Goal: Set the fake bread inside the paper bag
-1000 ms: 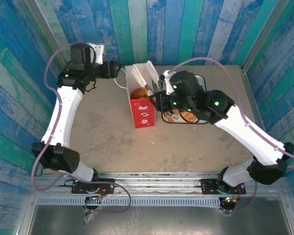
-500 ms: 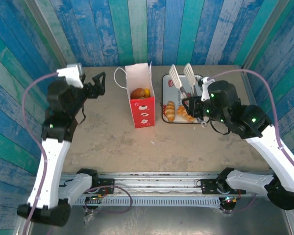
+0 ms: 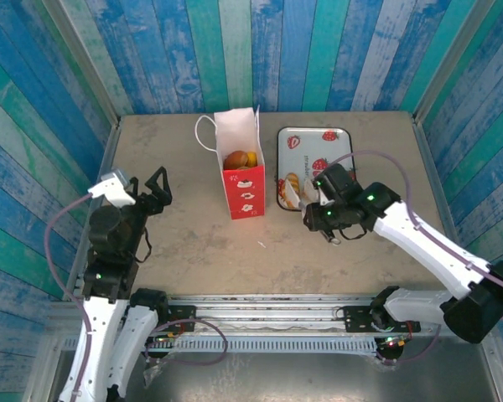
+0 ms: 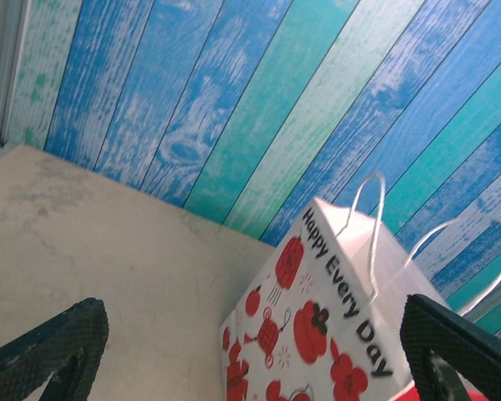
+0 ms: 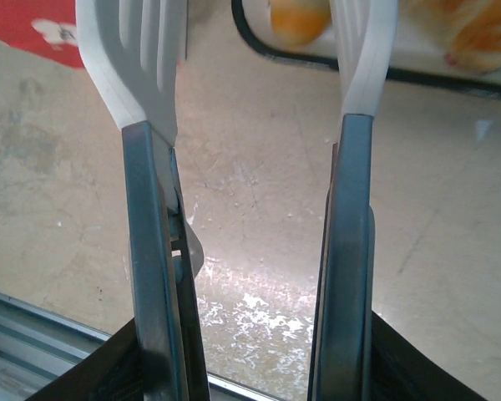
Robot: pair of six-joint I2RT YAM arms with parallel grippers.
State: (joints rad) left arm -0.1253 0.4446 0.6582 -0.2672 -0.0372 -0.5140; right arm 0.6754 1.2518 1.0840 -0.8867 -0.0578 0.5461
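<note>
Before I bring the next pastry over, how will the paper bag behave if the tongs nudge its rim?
The paper bag stands tall on a narrow base, so it would probably tip rather than slide. Its thin paper rim looks floppy and should buckle under the tongs. The pastries inside likely add little ballast.

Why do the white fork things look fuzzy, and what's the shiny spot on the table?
Right wrist view: the tongs sit very near the lens, so they blur; the table shows light glare. Left wrist view: lettering on the paper bag is sharp.
</note>
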